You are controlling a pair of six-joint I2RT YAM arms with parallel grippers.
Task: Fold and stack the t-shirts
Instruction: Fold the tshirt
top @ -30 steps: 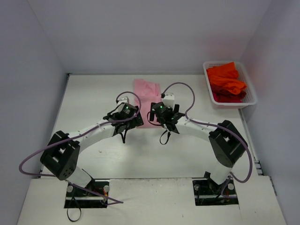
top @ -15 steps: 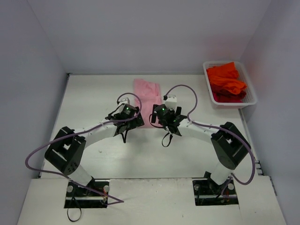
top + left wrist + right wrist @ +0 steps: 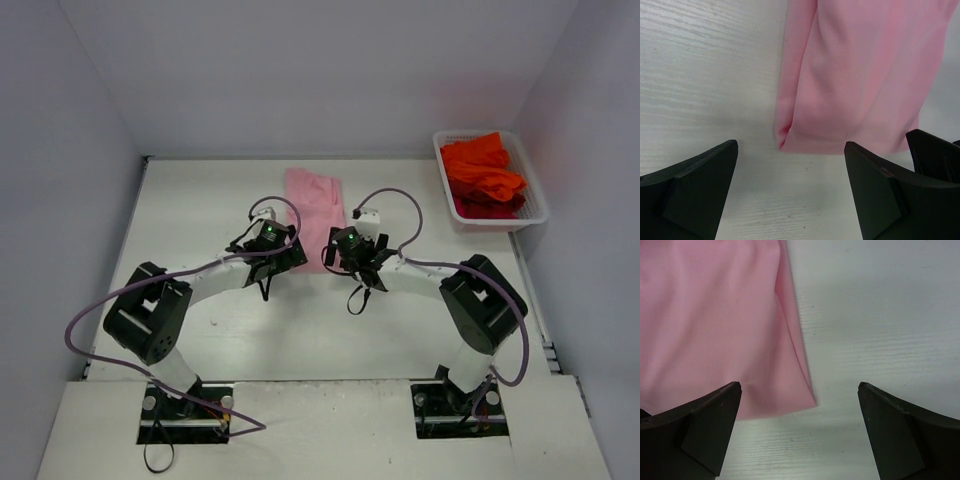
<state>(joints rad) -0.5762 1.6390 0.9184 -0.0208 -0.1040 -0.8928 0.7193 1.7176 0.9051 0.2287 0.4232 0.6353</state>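
The pink t-shirt [image 3: 315,200] lay flat as a narrow folded strip in the middle of the white table [image 3: 190,200], running from the far side toward the arms, and both grippers sat low at its near end. On the left, the left gripper [image 3: 790,147] had its jaws spread wide, gripping nothing. In its wrist view the shirt's near-left corner, a doubled fold with a rounded edge, sat just ahead of the gap between the two black fingers [image 3: 695,185], touched by neither. Across the centre the near hem ran straight and smooth, lying on the tabletop. On the right, the right gripper [image 3: 799,387] was likewise fully open and held nothing. Its wrist view showed the shirt's near-right corner just ahead of the gap, closer to the right-hand finger, with a soft crease running up along the cloth's right edge and bare white table beyond it. Far right, well apart from all this, the orange-red t-shirts [image 3: 483,172] were heaped in a crumpled pile inside the white mesh basket [image 3: 541,208] at the table's far-right corner.
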